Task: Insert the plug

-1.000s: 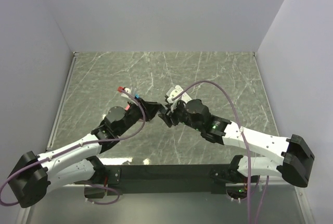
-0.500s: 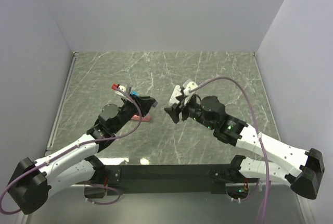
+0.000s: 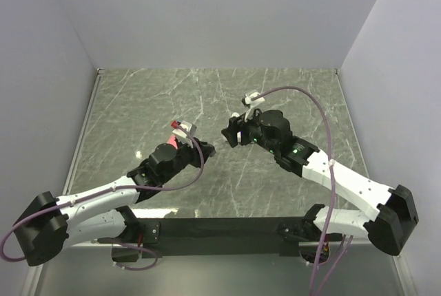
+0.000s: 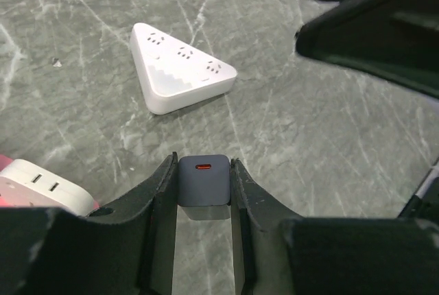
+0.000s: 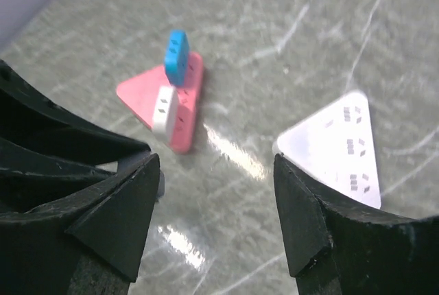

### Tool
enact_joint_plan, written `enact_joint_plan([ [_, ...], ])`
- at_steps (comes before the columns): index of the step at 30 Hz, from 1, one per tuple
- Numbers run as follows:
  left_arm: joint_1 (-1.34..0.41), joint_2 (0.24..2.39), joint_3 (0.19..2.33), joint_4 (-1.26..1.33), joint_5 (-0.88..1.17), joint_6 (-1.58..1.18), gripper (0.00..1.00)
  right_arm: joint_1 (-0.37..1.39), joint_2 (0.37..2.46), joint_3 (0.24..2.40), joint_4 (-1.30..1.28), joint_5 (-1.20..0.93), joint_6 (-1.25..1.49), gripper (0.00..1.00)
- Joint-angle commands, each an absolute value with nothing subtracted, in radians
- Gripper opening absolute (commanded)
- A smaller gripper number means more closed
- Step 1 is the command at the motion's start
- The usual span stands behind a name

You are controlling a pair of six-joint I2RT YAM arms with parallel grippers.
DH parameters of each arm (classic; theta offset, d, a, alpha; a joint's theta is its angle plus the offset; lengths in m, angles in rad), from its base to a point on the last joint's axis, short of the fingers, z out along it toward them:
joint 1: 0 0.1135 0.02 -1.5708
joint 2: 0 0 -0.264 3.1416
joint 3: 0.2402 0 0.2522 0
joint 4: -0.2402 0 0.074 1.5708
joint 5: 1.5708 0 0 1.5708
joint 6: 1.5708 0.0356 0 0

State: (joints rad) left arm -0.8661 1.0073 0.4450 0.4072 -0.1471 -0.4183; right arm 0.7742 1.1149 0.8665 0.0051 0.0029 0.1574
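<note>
A grey charger plug [image 4: 203,180] is gripped between the narrowly spaced fingers of the left gripper [image 4: 203,163], near the white triangular power strip [image 4: 180,68] but clear of it. The right gripper [image 5: 216,171] is spread wide and holds nothing, well above the same strip. The prongs are hidden. They should be squared to one socket group on the strip and pushed straight in. The strip should probably be steadied so it cannot slide.

Bright even light, blurry right-wrist view
</note>
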Motion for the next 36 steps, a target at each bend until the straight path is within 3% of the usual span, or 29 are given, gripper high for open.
enact_joint_plan([
  [1,-0.870,1.048,0.462,0.469,-0.181,-0.362,0.01,0.765,1.134,0.922,-0.046,0.029,0.219,0.73],
  [9,-0.861,1.216,0.702,0.249,-0.113,-0.359,0.01,0.778,1.039,0.775,-0.041,0.093,0.198,0.70],
  [15,-0.861,1.169,0.680,0.255,-0.127,-0.341,0.01,0.781,1.081,0.790,-0.057,0.057,0.180,0.68],
  [20,-0.859,1.253,0.712,0.293,-0.216,-0.345,0.01,0.792,1.080,0.799,-0.077,0.150,0.202,0.68],
  [23,-0.858,1.304,0.723,0.348,-0.219,-0.354,0.01,0.729,1.133,0.827,-0.086,0.253,0.228,0.69],
  [36,-0.838,1.457,0.836,0.446,-0.187,-0.345,0.01,0.434,1.505,0.940,0.058,0.132,0.288,0.68],
])
